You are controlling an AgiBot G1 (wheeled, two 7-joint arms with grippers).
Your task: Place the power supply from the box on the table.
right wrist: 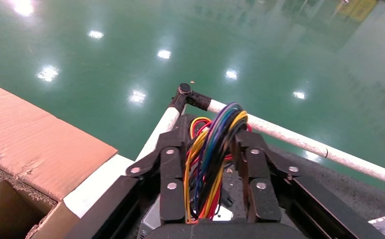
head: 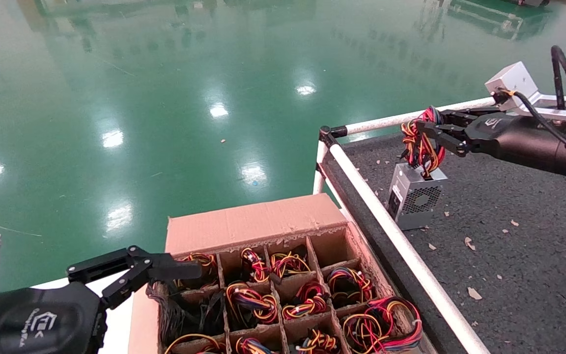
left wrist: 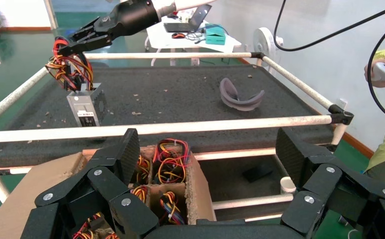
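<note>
- The right gripper (head: 423, 130) reaches in level over the far left corner of the table (head: 509, 255), its black arm stretching in from the table's right side.
- Its fingers (right wrist: 252, 169) are clamped on the bundle of red, yellow, orange and black wires (head: 420, 142) rising from the power supply (head: 413, 196).
- The power supply stands upright on the dark matting near the table's left rail, honeycomb grille facing the robot; whether its base fully rests on the matting cannot be told.
- In the right wrist view the wires (right wrist: 213, 159) run up between the two pads, with the grey unit just visible below them.
- The left gripper (head: 165, 268) hangs at the far left corner of the box (head: 258, 221), its jaws spread wide and holding nothing; one fingertip (head: 180, 269) lies over the box's left edge.
- The box sits just beside the table's left rail (head: 386, 221), its cardboard cells filled with more coloured wire bundles (head: 307, 300).
- The left wrist view looks across the box (left wrist: 41, 184) to the table (left wrist: 180, 99), where the right gripper (left wrist: 73, 47) holds the wires above the power supply (left wrist: 86, 109).
- A curved grey object (left wrist: 240, 97) lies on the matting toward the table's far right side, well apart from the power supply.
</note>
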